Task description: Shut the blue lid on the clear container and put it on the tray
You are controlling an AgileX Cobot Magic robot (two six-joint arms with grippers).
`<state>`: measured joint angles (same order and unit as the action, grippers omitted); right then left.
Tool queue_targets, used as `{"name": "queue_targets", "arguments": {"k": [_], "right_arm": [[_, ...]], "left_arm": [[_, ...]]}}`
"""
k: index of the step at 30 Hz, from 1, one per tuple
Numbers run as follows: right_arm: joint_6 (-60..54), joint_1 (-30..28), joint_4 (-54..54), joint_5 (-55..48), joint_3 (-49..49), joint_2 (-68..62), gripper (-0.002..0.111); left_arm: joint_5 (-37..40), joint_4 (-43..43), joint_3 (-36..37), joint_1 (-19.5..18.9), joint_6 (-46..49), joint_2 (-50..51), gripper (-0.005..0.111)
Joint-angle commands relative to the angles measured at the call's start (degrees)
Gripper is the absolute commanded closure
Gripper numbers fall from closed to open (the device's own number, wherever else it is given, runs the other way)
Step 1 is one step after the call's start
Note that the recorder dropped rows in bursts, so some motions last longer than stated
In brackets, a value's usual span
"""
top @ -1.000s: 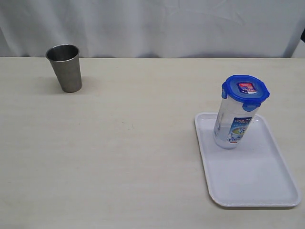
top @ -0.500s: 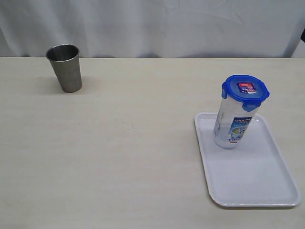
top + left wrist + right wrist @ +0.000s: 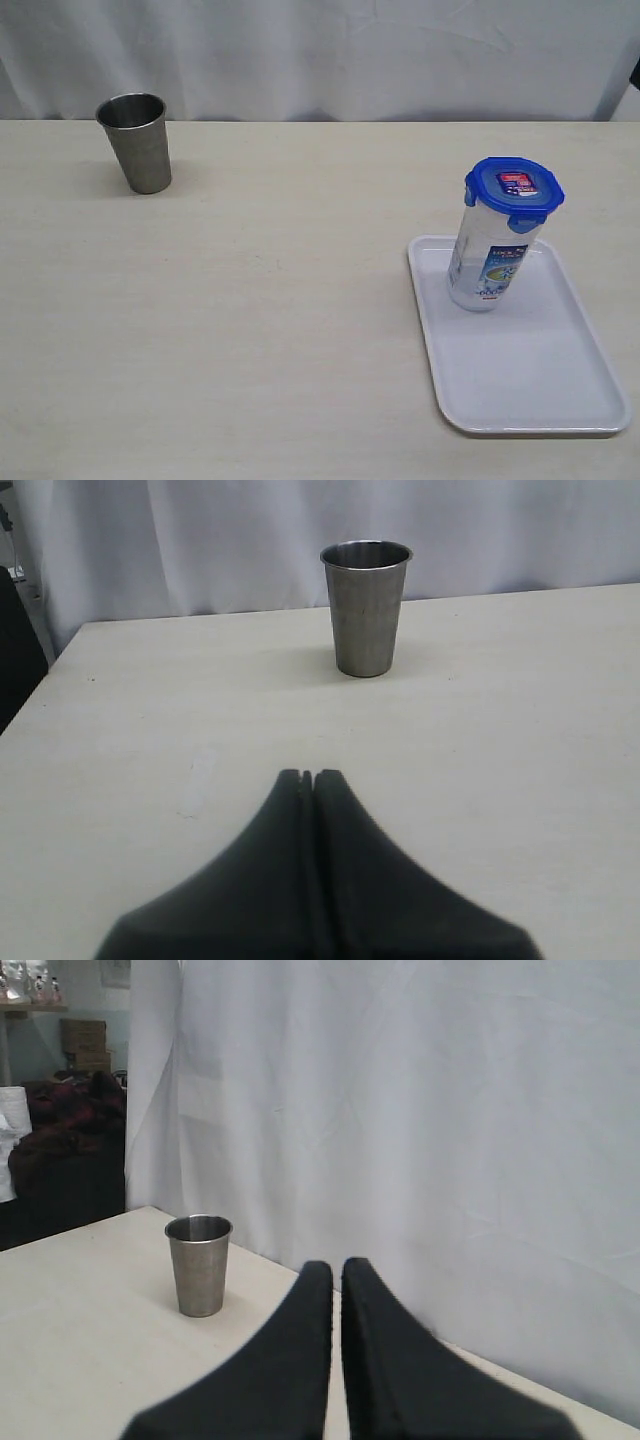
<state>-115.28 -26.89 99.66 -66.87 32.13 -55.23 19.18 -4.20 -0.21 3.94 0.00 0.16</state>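
White cloth (image 3: 320, 60) hangs behind the pale table (image 3: 250, 300). On the table's right side lies the tray (image 3: 540, 400). The clear container (image 3: 485, 265) stands upright on the tray's far end, with the blue lid (image 3: 515, 190) seated on top, sticker facing up. A steel cup (image 3: 137, 140) stands well apart at the far left. My left hand (image 3: 307, 777) and right hand (image 3: 337, 1265) are both pressed together, pinching nothing.

A lab-like test setup: a pale table (image 3: 280, 300) backed by a white curtain (image 3: 320, 60) (stacked boxes (image 3: 85, 1045) beyond it).
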Motion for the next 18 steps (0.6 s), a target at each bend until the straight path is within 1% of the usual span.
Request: {"name": "queue_targets", "arguments": {"k": [1,4,9,12,18], "right_arm": [[0.08,4.55,0.29,3.64,-0.29,0.29,0.104],[0.08,7.86,0.29,7.33,-0.29,2.53,0.104],[0.08,11.11,0.29,7.66,-0.29,8.62,0.104],[0.08,12.28,0.29,7.66,-0.29,13.21,0.104],[0.08,12.39,0.29,7.25,-0.29,24.17,0.104]], "left_arm": [[-0.95,0.46,0.21,-0.29,0.00,-0.16,0.107],[-0.95,0.46,0.21,-0.19,0.00,-0.16,0.107],[-0.95,0.46,0.21,-0.19,0.00,-0.16,0.107],[-0.58,0.31,0.21,-0.19,0.00,-0.16,0.107],[-0.58,0.31,0.21,-0.19,0.00,-0.16,0.107]]}}
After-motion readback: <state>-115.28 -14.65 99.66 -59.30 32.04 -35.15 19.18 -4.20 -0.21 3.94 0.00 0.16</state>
